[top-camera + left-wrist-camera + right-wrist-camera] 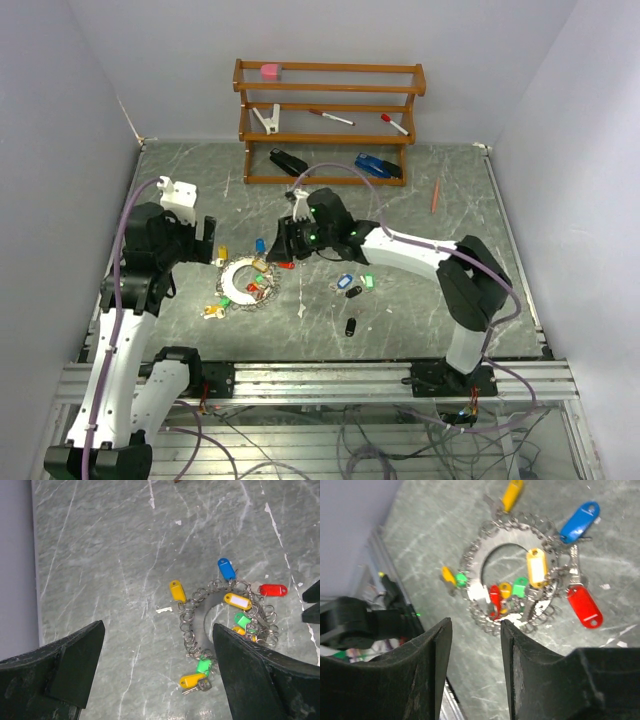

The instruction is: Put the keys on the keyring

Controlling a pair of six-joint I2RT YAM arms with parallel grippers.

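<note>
The keyring (233,283) lies flat on the grey table left of centre, a silvery loop of small rings hung with red, yellow, blue and green tags. It also shows in the left wrist view as the keyring (192,630) and in the right wrist view as the keyring (470,560). To its right lie loose keys: a blue one (345,282), a green one (367,281) and two black ones (351,326). My left gripper (212,240) (155,645) hovers wide open just left of the ring. My right gripper (283,245) (472,630) hangs over the ring's far right side, jaws partly apart with nothing between them.
A wooden rack (330,120) at the back holds red-capped pens, a pink block and a clip. A black stapler (288,162) and a blue one (378,166) lie on its lowest shelf. An orange pencil (436,195) lies at the back right. White walls enclose the table.
</note>
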